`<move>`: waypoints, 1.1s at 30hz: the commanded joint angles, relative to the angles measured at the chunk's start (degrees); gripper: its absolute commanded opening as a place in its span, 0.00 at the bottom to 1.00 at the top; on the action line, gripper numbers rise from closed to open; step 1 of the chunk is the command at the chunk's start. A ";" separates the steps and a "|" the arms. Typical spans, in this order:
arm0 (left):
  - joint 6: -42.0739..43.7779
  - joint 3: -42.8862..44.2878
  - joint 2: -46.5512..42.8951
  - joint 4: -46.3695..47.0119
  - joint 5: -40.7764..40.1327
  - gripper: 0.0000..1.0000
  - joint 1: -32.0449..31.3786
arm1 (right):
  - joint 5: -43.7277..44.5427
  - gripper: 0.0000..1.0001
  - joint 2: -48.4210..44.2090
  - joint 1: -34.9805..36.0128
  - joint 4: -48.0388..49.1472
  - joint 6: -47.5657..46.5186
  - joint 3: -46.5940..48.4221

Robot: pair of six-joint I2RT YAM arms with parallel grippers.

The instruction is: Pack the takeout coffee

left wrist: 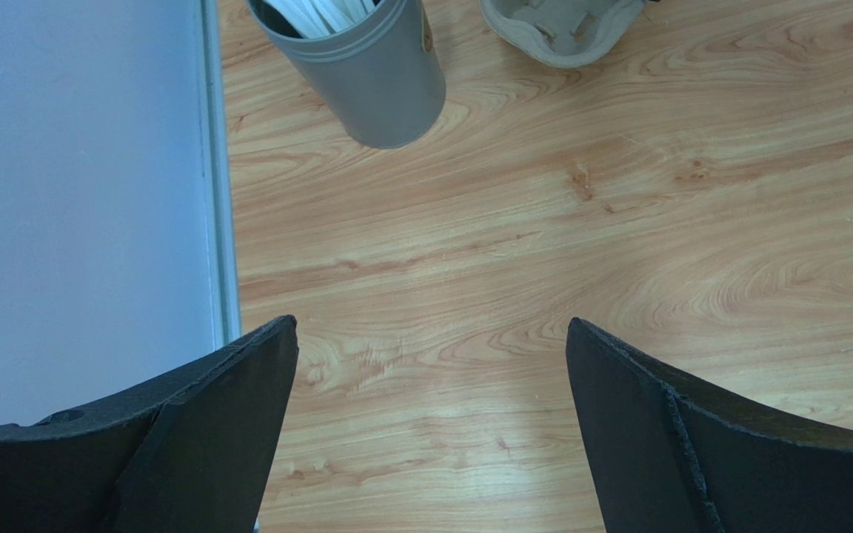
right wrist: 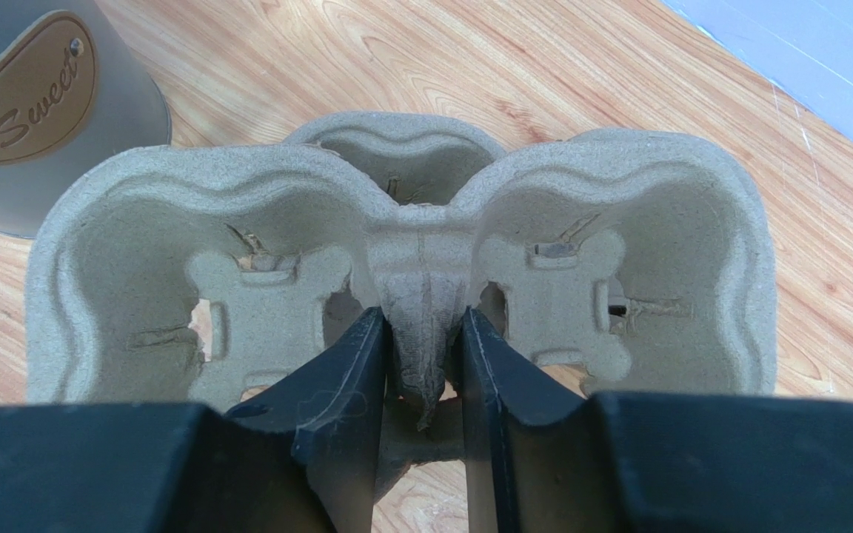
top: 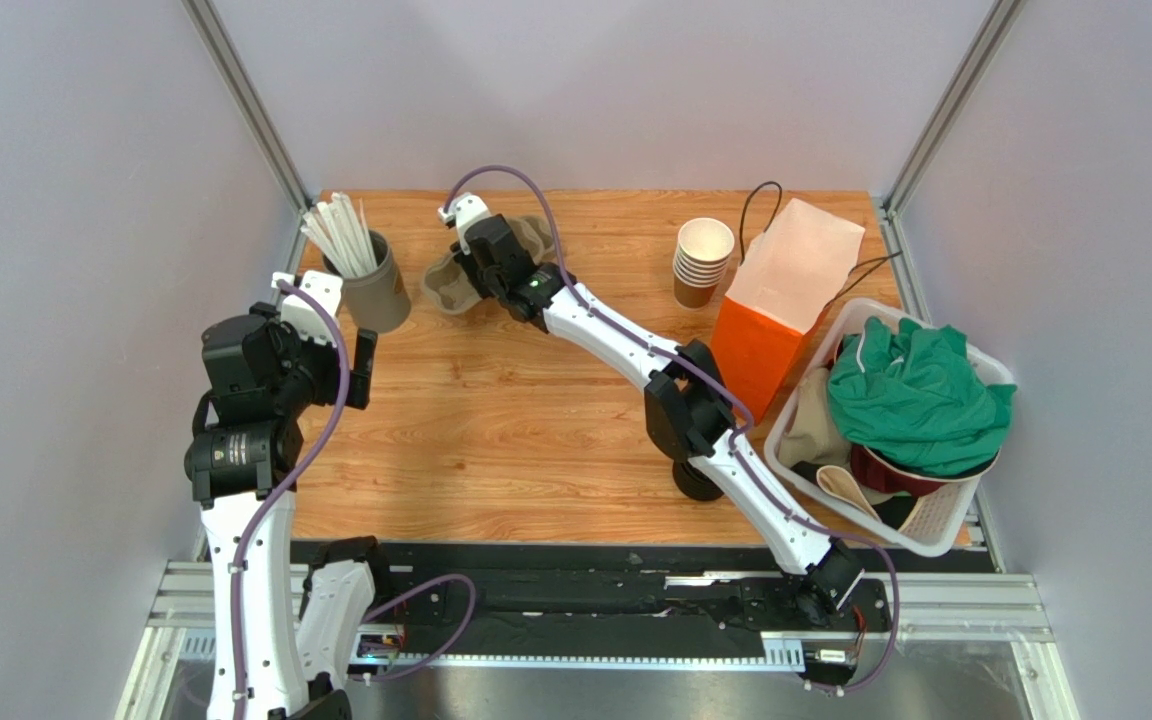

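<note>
No lidded brown coffee cup shows clearly in any view. A dark round thing (top: pixel 692 483) lies mostly hidden under my right arm, and I cannot tell what it is. My right gripper (top: pixel 474 255) is at the table's far side, shut on the centre ridge of a grey pulp cup carrier (top: pixel 447 285). In the right wrist view its fingers (right wrist: pixel 336 378) pinch that ridge of the carrier (right wrist: pixel 398 222), whose pockets are empty. My left gripper (top: pixel 339 333) is open and empty above bare wood by the left wall, jaws wide apart in the left wrist view (left wrist: pixel 431 333).
A grey holder with white sticks (top: pixel 372 285) stands just left of the carrier, also in the left wrist view (left wrist: pixel 370 67). A stack of lidless brown cups (top: pixel 704 258), an orange and white paper bag (top: pixel 778 308) and a white basket (top: pixel 880 309) with green cloth are at the right.
</note>
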 commanded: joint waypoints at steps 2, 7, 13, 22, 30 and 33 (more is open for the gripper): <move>-0.71 0.85 -0.78 1.35 0.83 0.99 0.51 | 1.50 0.30 -7.27 -0.45 0.40 -1.20 0.37; -0.80 1.46 -1.13 1.00 1.00 0.99 0.42 | 1.67 0.29 -13.07 -0.53 -1.53 -1.20 -0.42; 0.43 3.57 0.10 -0.14 3.02 0.99 0.33 | 2.90 0.29 -22.65 -0.53 -6.00 -2.25 -3.32; 5.52 10.33 7.73 -1.46 11.99 0.99 -3.52 | 8.43 0.29 -47.67 -2.02 -9.53 -9.27 -18.75; 7.11 21.14 18.02 2.22 8.83 0.99 -22.83 | 16.43 0.25 -69.40 -12.20 -9.71 -9.99 -34.16; 7.37 26.06 23.73 3.90 6.90 0.99 -30.83 | 17.75 0.25 -77.20 -17.03 -9.88 -9.81 -38.55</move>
